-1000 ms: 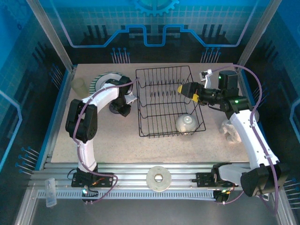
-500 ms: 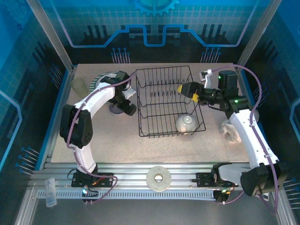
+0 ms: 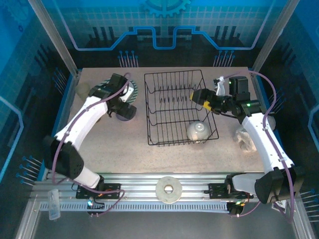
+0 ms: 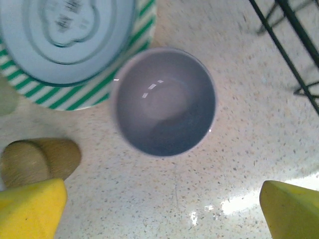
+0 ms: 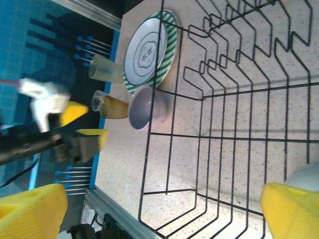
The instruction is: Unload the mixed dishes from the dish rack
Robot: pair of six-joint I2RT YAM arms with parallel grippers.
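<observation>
Aluminium slotted rail at the near edge carries 1 flat white ring-shaped disc [image 3: 168, 189]. Beyond it the dish rack [image 3: 148, 109], thin black wire with upright prongs and raised sides, stands mid-table. 1 rounded cream bowl [image 3: 198, 131] sits in its near right corner. A soft white cloth lump [image 3: 245, 139] lies right of the rack. Left of the rack, the smooth lavender cup [image 4: 165, 101] stands upright and empty, just beside the green-and-white striped plate [image 4: 94, 92]. The small brown cup [image 4: 40, 160] and the pale translucent tumbler [image 5: 105, 69] stand close by. The table [image 3: 114, 149] is beige, speckled, stone-like; blue patterned panels and metal posts enclose it. The left gripper [image 4: 159, 209] hangs above the lavender cup, yellow fingers spread wide, holding nothing. The right gripper [image 5: 159, 209] hangs over the rack's right side, equally spread, empty.
</observation>
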